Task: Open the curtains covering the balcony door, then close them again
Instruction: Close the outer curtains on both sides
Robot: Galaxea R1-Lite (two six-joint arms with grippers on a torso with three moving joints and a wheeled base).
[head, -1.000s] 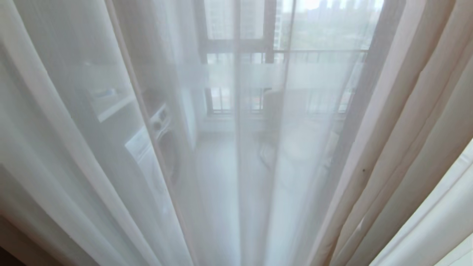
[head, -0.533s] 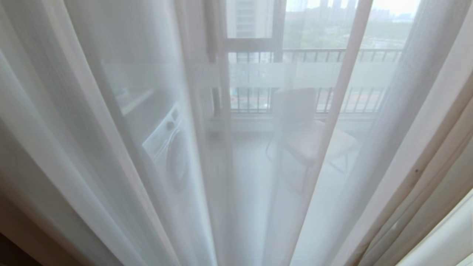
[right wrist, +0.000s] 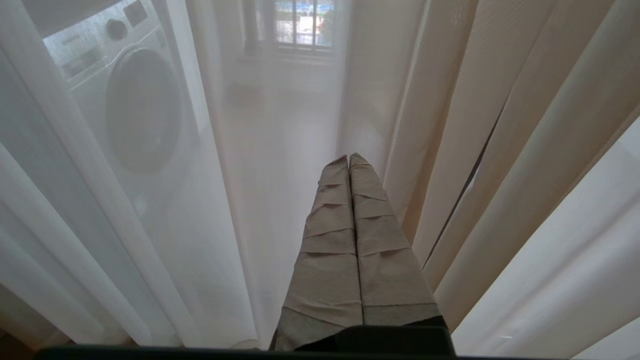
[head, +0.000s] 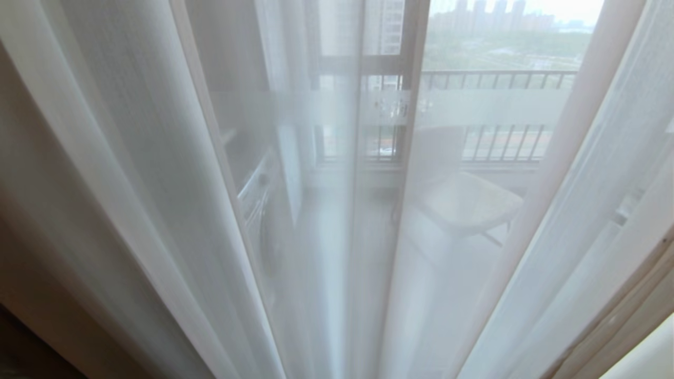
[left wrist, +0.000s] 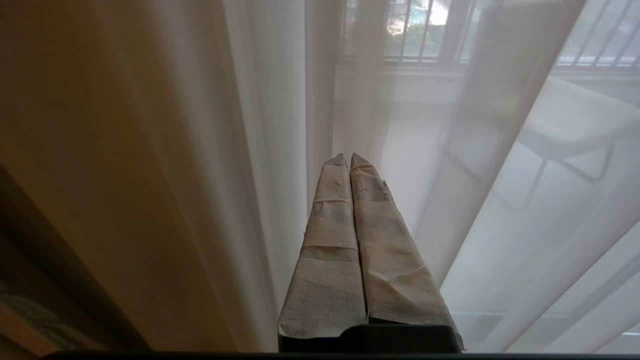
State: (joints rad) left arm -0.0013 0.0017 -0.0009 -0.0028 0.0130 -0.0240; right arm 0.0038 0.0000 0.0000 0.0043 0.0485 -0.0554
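the curtains [head: 158, 184] hang drawn across the balcony door [head: 410, 105] — left gripper [left wrist: 348, 159] and right gripper [right wrist: 348, 159] face the sheers, jaws pressed together, holding nothing.

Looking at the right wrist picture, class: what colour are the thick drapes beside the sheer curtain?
Beige-cream, plain with no pattern; the thick drapes show best in the right wrist view.

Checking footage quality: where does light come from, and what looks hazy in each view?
Head view: daylight comes through the sheers, veiling the chair. Left wrist view: beige drape sits in shadow. Right wrist view: washing machine shows softened behind sheer fabric.
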